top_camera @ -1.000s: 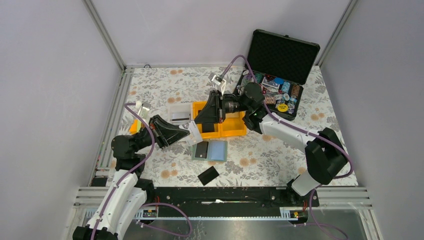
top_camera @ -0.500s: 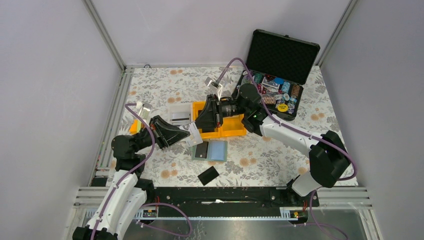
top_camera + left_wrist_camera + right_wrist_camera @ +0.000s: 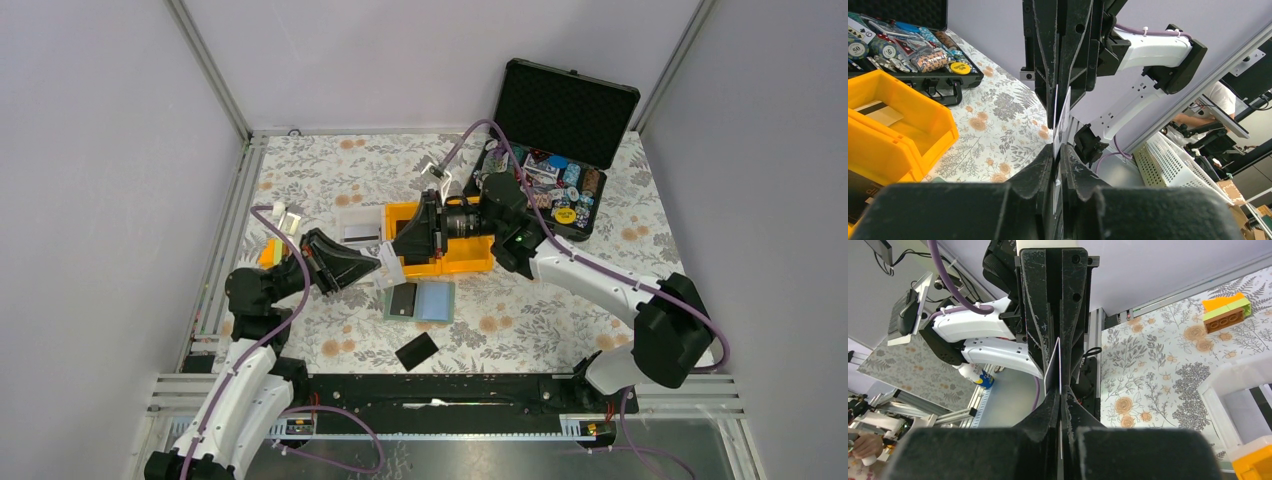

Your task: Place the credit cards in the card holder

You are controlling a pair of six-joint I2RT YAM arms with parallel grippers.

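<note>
Sage-green and lying open near the middle of the floral desk (image 3: 520,310) in the top view: the card holder (image 3: 436,300), with a black card (image 3: 402,299) on its left-hand pocket. Nearer the arm bases, apart from it, a second black card (image 3: 416,351) flat on the desk. Just left of the holder and above the desk, left end effector (image 3: 383,263) and right end effector (image 3: 398,250) tip to tip, a pale card (image 3: 389,265) between them. Behind them yellow bins (image 3: 465,255), a clear bin (image 3: 358,213) and an open black case (image 3: 565,100).

From the left wrist: pale card (image 3: 1062,117) edge-on and upright, its lower end down in the narrow slit of the left end effector (image 3: 1058,155). Cannot tell whether those fingers press it. From above, right end effector (image 3: 1059,107) clamped on its upper end. To the left, a yellow bin (image 3: 903,125) and poker chips (image 3: 928,59) in the case.

From the right wrist: right end effector (image 3: 1060,395) pressed together, pinching the pale card (image 3: 1053,367). Far end of the card inside the left end effector (image 3: 1060,347). To the right, an orange-and-green block (image 3: 1225,315) on the desk.
</note>
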